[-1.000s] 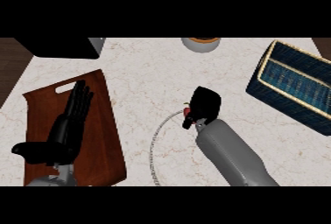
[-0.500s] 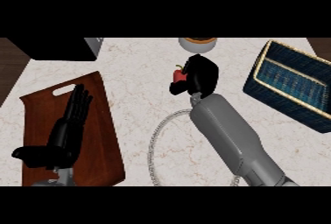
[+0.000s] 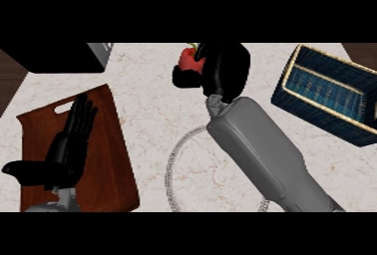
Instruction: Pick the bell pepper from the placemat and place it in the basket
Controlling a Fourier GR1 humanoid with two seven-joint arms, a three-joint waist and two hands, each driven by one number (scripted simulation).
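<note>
Right hand: curled round the pepper, thumb under it, fingers over its far side. You have it in your grasp; only a red patch with a bit of stem shows at the hand's left.

Pepper: carried, well off the counter as far as you can judge, ahead of the placemat, whose pale ring lies back beside your forearm.

Basket: to the right of the hand, apart from it, open side up, blue lining showing, tan rim nearest you.

Left hand: fingers straight, holding nothing, resting over the board far to the left. Leave it there.

Step in hand: carry to the basket. Sweep right, and keep the pepper above the near rim until it is over the blue lining. Lower inside the walls before you uncurl the fingers; a round pepper let go over the rim will likely roll out. Keep the thumb beneath it through the sweep.
</note>
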